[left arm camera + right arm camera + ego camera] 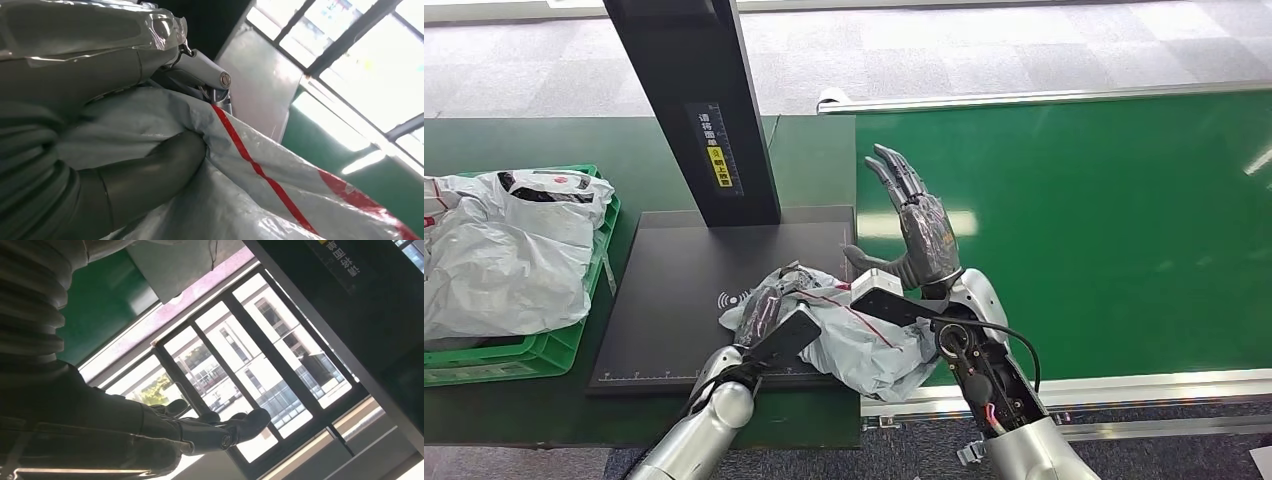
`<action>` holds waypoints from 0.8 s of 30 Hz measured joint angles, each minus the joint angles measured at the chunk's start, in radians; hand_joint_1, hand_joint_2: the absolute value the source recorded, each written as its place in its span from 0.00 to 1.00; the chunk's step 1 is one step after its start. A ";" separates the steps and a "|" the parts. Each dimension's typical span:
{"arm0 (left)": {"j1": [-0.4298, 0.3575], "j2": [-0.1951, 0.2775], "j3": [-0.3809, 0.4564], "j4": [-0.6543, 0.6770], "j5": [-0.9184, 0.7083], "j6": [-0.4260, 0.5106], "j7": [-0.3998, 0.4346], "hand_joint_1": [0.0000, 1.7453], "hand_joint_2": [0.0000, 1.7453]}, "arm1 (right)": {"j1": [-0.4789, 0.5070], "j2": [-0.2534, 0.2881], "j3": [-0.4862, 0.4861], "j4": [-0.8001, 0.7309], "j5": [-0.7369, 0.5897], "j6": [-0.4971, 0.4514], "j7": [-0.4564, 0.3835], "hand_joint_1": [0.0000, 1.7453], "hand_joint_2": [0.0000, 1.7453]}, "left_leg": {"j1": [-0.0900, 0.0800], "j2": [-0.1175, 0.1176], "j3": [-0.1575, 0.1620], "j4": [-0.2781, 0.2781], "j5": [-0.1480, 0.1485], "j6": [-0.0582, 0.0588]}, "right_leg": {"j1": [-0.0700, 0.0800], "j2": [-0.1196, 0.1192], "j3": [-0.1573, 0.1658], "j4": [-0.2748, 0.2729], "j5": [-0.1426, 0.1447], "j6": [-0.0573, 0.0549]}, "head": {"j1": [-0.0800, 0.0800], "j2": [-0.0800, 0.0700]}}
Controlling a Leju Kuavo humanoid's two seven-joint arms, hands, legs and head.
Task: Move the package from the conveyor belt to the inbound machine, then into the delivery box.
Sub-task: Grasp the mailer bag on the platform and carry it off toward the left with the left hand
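One grey package (864, 340) with red stripes, held up over the edge of the black inbound machine (674, 290), bunched in the grip of the left hand (769, 310); right hand (919, 225) just beside, raised, fingers spread, holding nothing.

The robot has shiny silver arms, a dark grey left hand (762, 312) and right hand (921, 225) wrapped in clear plastic, a black cable, and red wires inside its open right forearm.
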 joint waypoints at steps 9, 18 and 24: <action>0.041 -0.011 0.074 -0.121 0.185 0.144 -0.187 1.00 1.00 | -0.001 0.000 -0.014 0.022 -0.016 0.001 -0.018 0.00 1.00 | 0.000 -0.001 -0.001 0.000 0.000 0.000 | 0.000 0.000 0.000 0.000 0.000 0.000 | 0.000 0.000; 0.111 -0.017 0.113 -0.310 0.326 0.402 -0.342 1.00 1.00 | -0.017 0.000 -0.014 0.053 -0.051 -0.014 -0.040 0.00 1.00 | 0.000 0.000 -0.001 0.000 0.000 0.000 | 0.000 0.000 -0.001 0.000 0.000 0.000 | 0.000 0.000; 0.162 -0.039 0.238 -0.548 0.039 0.412 -0.348 1.00 1.00 | -0.026 0.000 -0.013 0.073 -0.060 -0.021 -0.046 0.00 1.00 | 0.000 0.000 -0.001 0.000 0.000 0.000 | 0.000 0.000 -0.001 0.000 0.000 0.000 | 0.000 0.000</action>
